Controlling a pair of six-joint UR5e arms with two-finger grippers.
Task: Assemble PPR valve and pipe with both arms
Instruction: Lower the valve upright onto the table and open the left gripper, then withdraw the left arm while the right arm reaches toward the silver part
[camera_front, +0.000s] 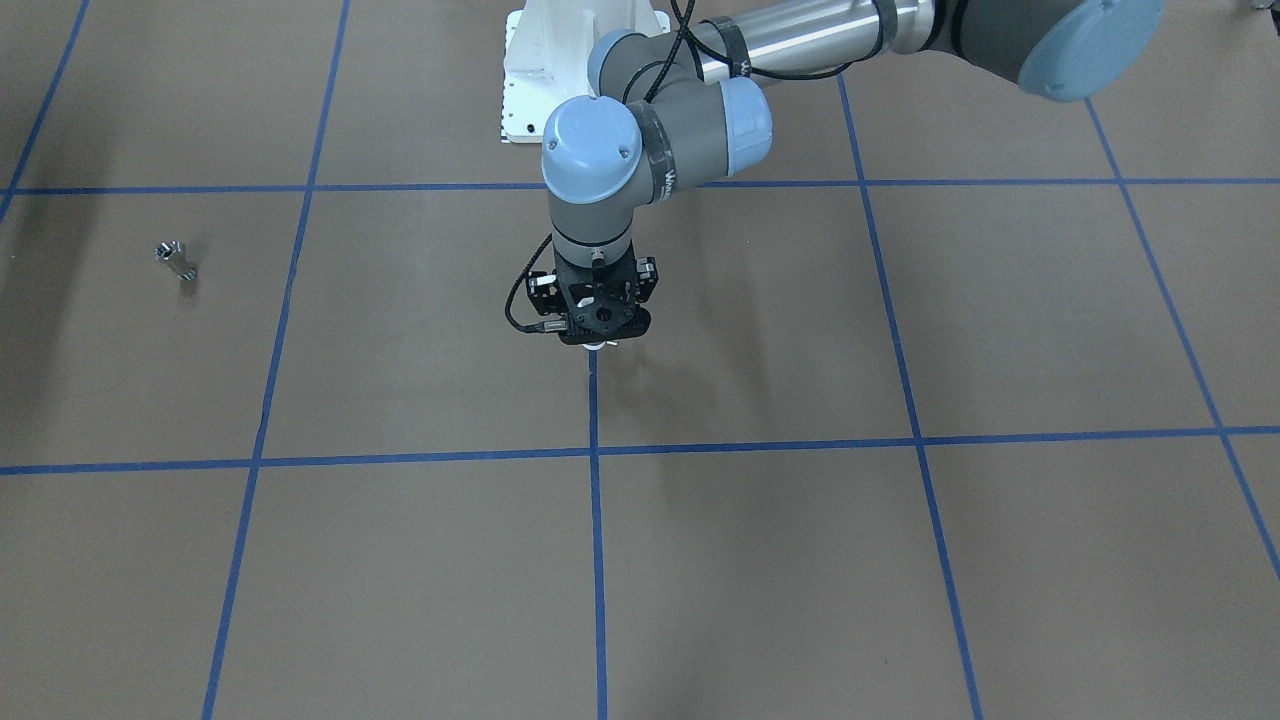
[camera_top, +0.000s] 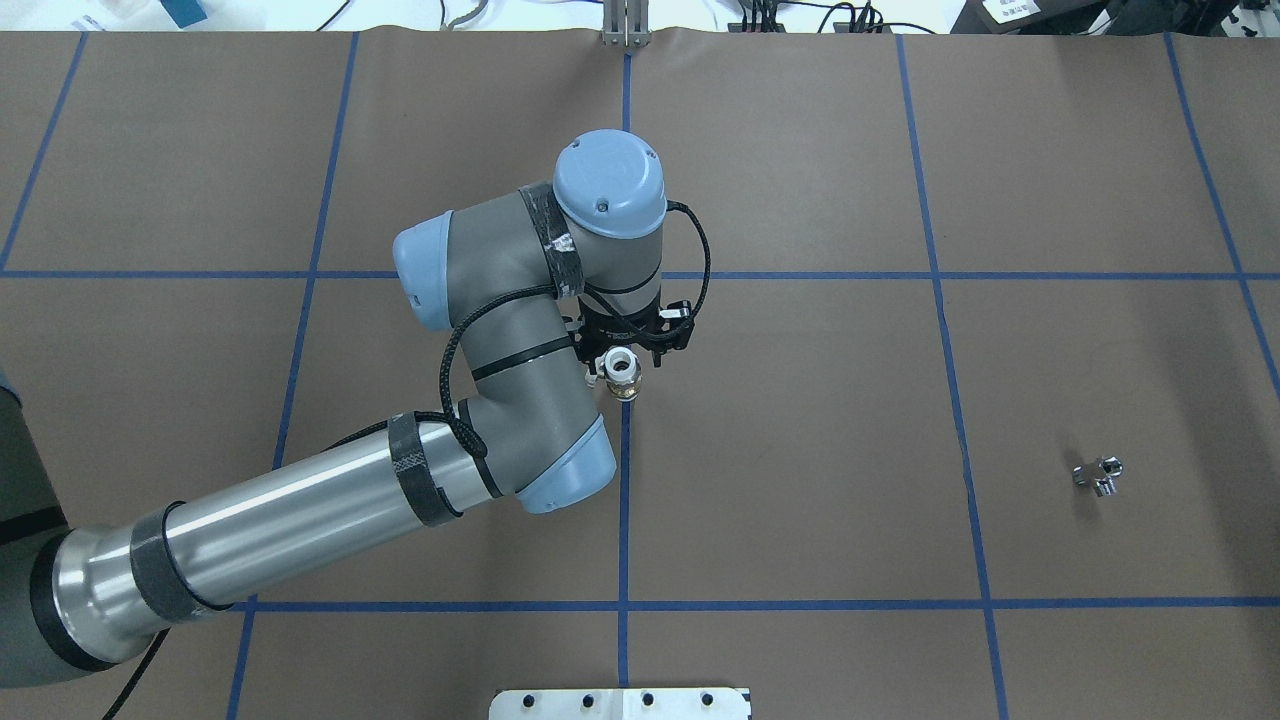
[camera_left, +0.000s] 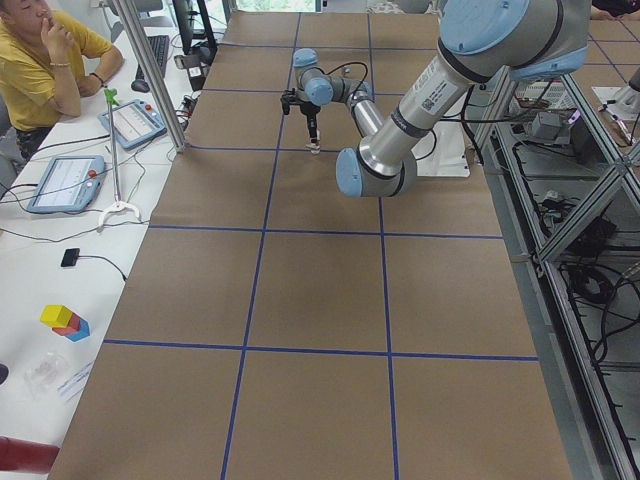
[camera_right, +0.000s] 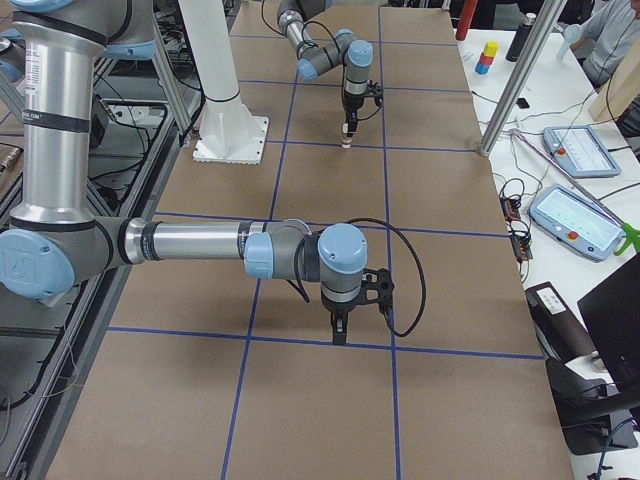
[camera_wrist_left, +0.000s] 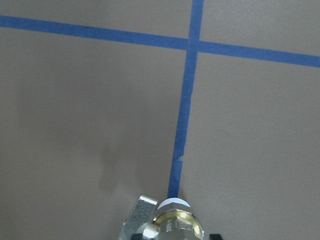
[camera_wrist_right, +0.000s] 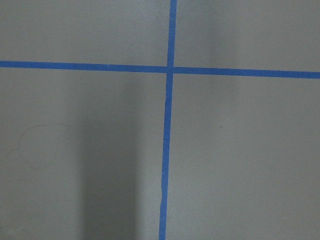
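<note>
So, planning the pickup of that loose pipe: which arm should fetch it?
Right. The pipe lies on the robot's right side, and the left gripper is just letting go of the PPR valve, while the right gripper seems free.

1. The PPR valve (camera_top: 621, 368), sitting under the left pincer (camera_front: 597, 338), is showing smooth white plastic ends and a glossy brass-coloured metal band.
2. The left pincer itself is looking matt black.
3. The pipe (camera_top: 1098, 476), lying well apart on that pincer's right, is gleaming as polished silver-grey metal.
4. The counter (camera_top: 800, 450) under the pincer is wearing a matt brown paper-like sheet, crossed by smooth blue tape lines (camera_top: 624, 500).
5. The left arm (camera_top: 300, 520) above the pincer is shining as a glossy metal tube, with matt grey joints and smooth light-blue caps.
</note>
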